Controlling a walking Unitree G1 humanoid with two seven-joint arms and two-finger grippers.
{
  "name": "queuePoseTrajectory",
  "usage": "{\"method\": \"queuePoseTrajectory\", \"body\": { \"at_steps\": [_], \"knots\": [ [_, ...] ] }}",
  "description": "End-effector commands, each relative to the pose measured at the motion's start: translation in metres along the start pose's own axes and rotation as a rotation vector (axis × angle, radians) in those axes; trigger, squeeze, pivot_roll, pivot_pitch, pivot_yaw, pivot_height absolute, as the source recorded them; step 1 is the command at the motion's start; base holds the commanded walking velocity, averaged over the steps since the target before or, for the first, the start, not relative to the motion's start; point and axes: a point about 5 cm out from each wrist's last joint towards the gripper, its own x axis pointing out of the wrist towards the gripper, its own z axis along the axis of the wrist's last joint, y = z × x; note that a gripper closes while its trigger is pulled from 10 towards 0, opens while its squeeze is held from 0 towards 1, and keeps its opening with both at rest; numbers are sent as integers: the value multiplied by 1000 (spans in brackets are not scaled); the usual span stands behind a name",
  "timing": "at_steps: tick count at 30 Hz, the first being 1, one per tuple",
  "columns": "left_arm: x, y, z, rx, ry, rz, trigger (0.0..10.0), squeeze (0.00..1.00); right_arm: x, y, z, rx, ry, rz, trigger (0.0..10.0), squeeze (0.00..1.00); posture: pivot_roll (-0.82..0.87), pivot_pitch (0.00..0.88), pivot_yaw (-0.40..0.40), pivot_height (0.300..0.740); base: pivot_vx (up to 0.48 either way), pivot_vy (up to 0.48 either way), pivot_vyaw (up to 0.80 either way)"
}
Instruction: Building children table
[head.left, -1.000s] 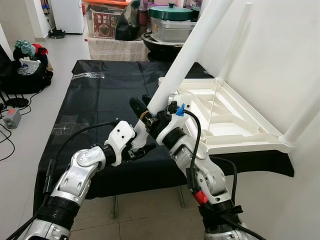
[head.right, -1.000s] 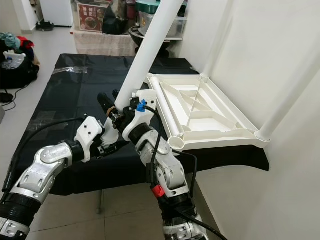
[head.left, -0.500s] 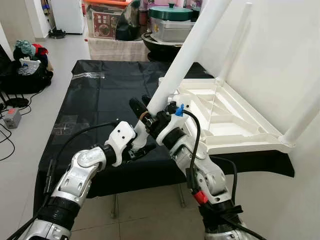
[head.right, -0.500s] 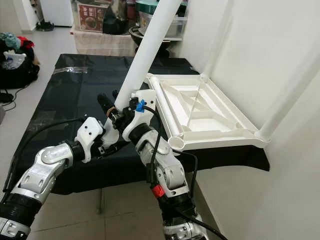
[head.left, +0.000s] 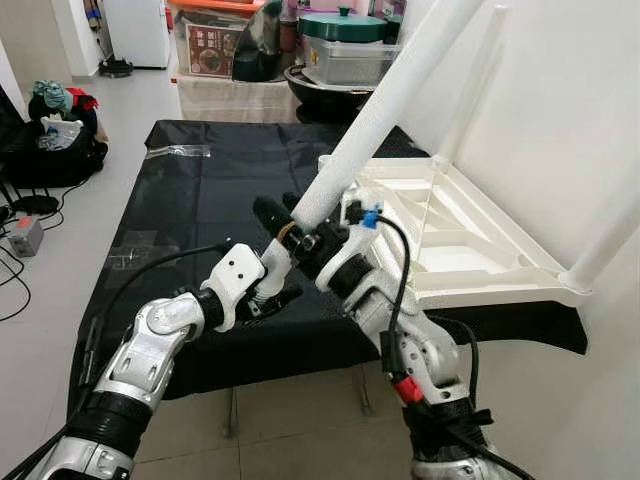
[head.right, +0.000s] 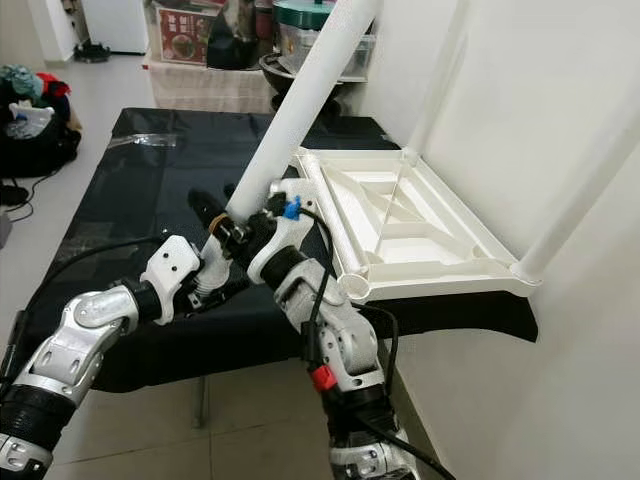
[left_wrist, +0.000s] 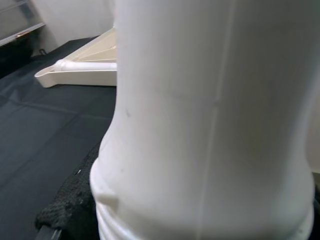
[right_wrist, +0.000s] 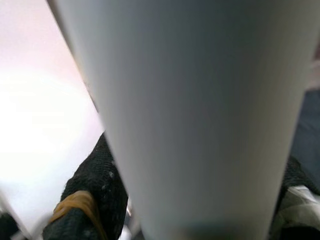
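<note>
both grippers clamp the lower end of a long white table leg (head.left: 385, 110), tilted up and away over a black-covered table (head.left: 190, 190). the left gripper (head.left: 272, 272) pinches its threaded tip; the right gripper (head.left: 305, 232) squeezes just above. the upturned white tabletop (head.left: 470, 250) lies beside them. its near corner socket (head.right: 352, 286) looks empty, though partly hidden. good practice: bring the tip upright over that socket before turning.
</note>
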Motion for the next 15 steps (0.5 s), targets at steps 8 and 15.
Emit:
{"method": "queuePoseTrajectory", "body": {
  "at_steps": [8, 15],
  "knots": [
    [-7, -16, 7, 9, -50, -177, 10000, 0, 4, 16, 27, 88, -119, 234, 10000, 0, 80, 0, -85, 740, 0, 0, 0],
    [-25, -24, 16, 7, -74, -347, 10000, 0, 0, 22, 25, 81, -79, 328, 10000, 0, 93, 0, -93, 740, 0, 0, 0]
  ]
}}
